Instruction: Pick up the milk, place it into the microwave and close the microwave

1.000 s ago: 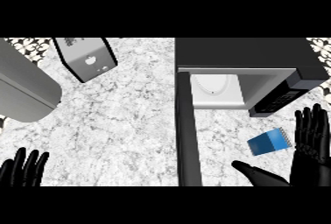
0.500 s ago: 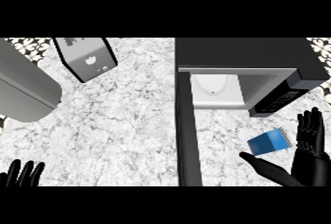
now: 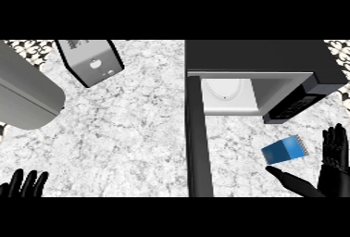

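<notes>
Milk [image 3: 284,150], a small blue carton, lies on the marbled counter [image 3: 137,139] at the view's lower right, just in front of the microwave [image 3: 266,69] and to the right of its door [image 3: 196,139]. The carton is tilted, with 1 lighter blue end turned toward the upper right. It sits apart from the right hand [image 3: 328,173], which comes in from the lower right corner: its fingers [image 3: 334,146] stand straight just to the right of the carton, and its thumb [image 3: 290,181] stretches out below the carton, so the hand is spread wide around the milk without closing on it. Whether any fingertip touches the carton cannot be told. The microwave stands open, a dark box whose pale inner cavity [image 3: 229,95] shows a white turntable plate, and the door swings out toward the view's lower edge as a long dark bar. A black control panel [image 3: 297,104] runs slantwise at the right of the cavity. The left hand [image 3: 24,185] shows only at the lower left edge, fingers straight and pointing up, open and at rest on nothing. At the upper left of the counter sits a tilted silver toaster-like appliance [image 3: 92,60] with a dark rim, and beside it, along the left edge, a large grey rounded body [image 3: 24,92] lies slantwise.
</notes>
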Robot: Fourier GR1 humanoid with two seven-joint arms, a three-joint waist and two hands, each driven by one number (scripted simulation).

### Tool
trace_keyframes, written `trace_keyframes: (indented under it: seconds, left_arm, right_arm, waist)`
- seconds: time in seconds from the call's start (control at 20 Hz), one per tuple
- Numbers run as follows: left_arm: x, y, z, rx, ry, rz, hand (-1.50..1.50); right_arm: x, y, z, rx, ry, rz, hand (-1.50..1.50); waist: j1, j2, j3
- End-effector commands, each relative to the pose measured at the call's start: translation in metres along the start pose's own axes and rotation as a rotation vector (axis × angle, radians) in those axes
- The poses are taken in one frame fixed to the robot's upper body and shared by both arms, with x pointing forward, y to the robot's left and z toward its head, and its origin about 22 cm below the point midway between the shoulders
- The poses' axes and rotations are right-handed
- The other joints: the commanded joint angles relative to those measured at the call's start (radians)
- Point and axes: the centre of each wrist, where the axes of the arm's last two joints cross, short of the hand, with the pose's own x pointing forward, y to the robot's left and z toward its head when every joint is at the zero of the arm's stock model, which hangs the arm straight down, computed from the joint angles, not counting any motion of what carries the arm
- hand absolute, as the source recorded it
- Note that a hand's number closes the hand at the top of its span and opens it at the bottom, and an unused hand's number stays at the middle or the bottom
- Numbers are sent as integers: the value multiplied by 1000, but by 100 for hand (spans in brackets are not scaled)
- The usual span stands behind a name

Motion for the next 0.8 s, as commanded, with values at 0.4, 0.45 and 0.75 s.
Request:
trace_keyframes:
  seconds: [0.4,0.45,0.75]
  left_arm:
    - [3,-8,-2,17,8,6,-150]
    - [23,-1,8,10,-1,16,-150]
    - [-11,-4,19,-5,14,6,-150]
  right_arm:
    - [-52,-30,-18,59,97,50,-150]
    - [-64,-24,10,50,96,49,-150]
    - [-84,-45,-15,23,109,67,-150]
  waist:
    - [3,1,0]
    - [4,0,0]
    - [8,0,0]
